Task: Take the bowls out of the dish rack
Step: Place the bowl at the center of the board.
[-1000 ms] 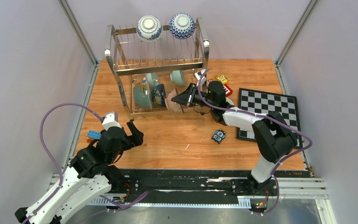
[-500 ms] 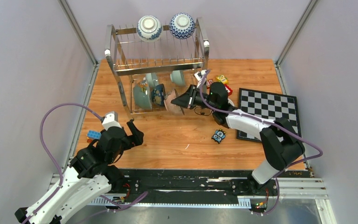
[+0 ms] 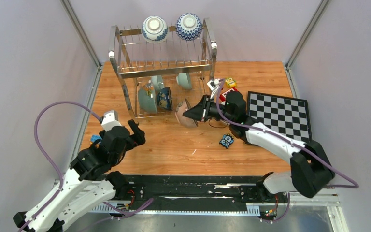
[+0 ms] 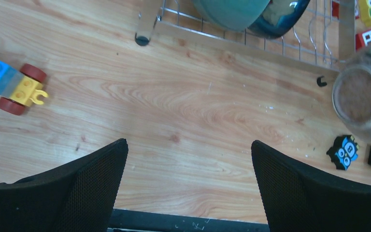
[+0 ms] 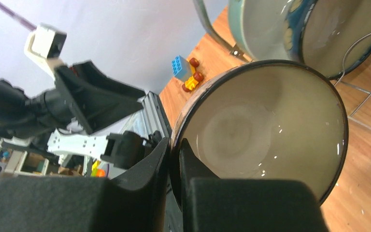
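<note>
The steel dish rack (image 3: 125,72) stands at the back of the table. Two blue-and-white bowls (image 3: 154,28) sit on its top tier. Celadon and dark blue bowls (image 3: 147,99) stand on edge in its lower tier, also in the left wrist view (image 4: 232,9). My right gripper (image 3: 193,113) is shut on the rim of a brown bowl (image 3: 182,113) with a cream inside (image 5: 265,130), held on edge just outside the rack's front right. My left gripper (image 3: 135,133) is open and empty above the table, near the left front (image 4: 188,183).
A chessboard (image 3: 280,116) lies at the right. Toy blocks (image 3: 229,83) lie behind the right arm, a small black and blue toy (image 3: 227,140) lies mid-table, and a blue and yellow toy car (image 4: 7,84) lies left of the left gripper.
My right gripper has pulled the brown bowl out of the rack's lower tier, toward the right and the front. My left arm has shifted slightly.
</note>
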Controlling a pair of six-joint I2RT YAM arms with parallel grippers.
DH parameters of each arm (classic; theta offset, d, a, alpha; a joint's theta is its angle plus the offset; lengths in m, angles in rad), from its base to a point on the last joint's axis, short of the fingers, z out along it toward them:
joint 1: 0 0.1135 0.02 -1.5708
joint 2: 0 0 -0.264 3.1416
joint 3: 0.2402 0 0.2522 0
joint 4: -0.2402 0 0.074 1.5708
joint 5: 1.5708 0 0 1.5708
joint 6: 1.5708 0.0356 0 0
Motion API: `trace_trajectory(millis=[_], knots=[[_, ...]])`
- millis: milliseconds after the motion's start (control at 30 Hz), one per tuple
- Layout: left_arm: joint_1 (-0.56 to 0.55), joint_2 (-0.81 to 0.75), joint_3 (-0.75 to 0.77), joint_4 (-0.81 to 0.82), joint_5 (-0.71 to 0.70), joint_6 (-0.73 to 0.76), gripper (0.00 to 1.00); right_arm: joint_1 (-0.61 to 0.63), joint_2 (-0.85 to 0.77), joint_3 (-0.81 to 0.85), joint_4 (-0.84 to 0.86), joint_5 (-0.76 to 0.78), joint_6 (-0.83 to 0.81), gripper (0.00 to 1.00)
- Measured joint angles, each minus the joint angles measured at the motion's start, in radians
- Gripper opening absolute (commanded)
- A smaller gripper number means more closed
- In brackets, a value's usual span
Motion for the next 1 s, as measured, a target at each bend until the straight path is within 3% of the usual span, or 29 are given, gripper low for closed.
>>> trace_trajectory(millis=[233,533,767,1000], knots=[[0.000,0.057,0.069,0.023,-0.011,0.018,1.00,0.040,-0.198,-0.045,-0.200,0.010,-0.141,0.03],[0.000,-0.012,-0.011,0.132,0.054,-0.042,1.00,0.143,-0.364,-0.081,-0.531,0.121,-0.377,0.03],[0.000,-0.115,-0.129,0.236,0.185,-0.057,1.00,0.294,-0.379,-0.079,-0.736,0.315,-0.574,0.03],[0.000,-0.059,-0.128,0.286,0.349,0.030,1.00,0.504,-0.332,-0.043,-0.866,0.582,-0.756,0.03]])
